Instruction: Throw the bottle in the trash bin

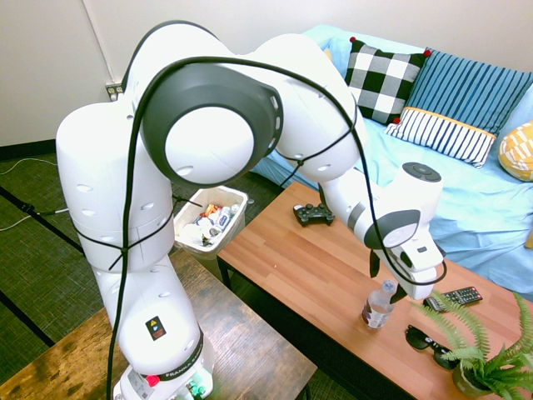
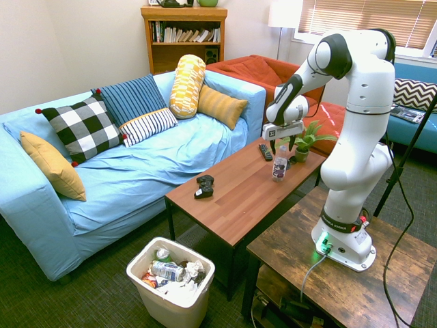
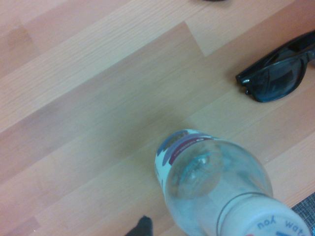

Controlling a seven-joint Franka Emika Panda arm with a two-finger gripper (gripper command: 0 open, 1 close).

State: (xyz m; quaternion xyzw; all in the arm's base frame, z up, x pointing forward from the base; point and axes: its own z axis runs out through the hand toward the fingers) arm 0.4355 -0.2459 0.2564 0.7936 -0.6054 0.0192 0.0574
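Note:
The bottle (image 1: 378,306) is small and clear with a white cap, and it stands upright on the wooden coffee table (image 1: 308,267) near its right end. My gripper (image 1: 387,280) hangs straight over it, open, with a dark finger on either side of the cap and not closed on it. From the other side, the gripper (image 2: 280,146) sits just above the bottle (image 2: 279,166). The wrist view looks down on the bottle (image 3: 211,191) from close up. The off-white trash bin (image 1: 242,201) stands on the floor past the table's other end, holding crumpled trash; its rim (image 2: 140,257) is open.
On the table lie a black game controller (image 1: 313,214), a remote (image 1: 455,297), dark sunglasses (image 1: 428,345) and a potted fern (image 1: 491,358) close to the bottle. A blue sofa (image 2: 157,157) with cushions runs along the table's far side.

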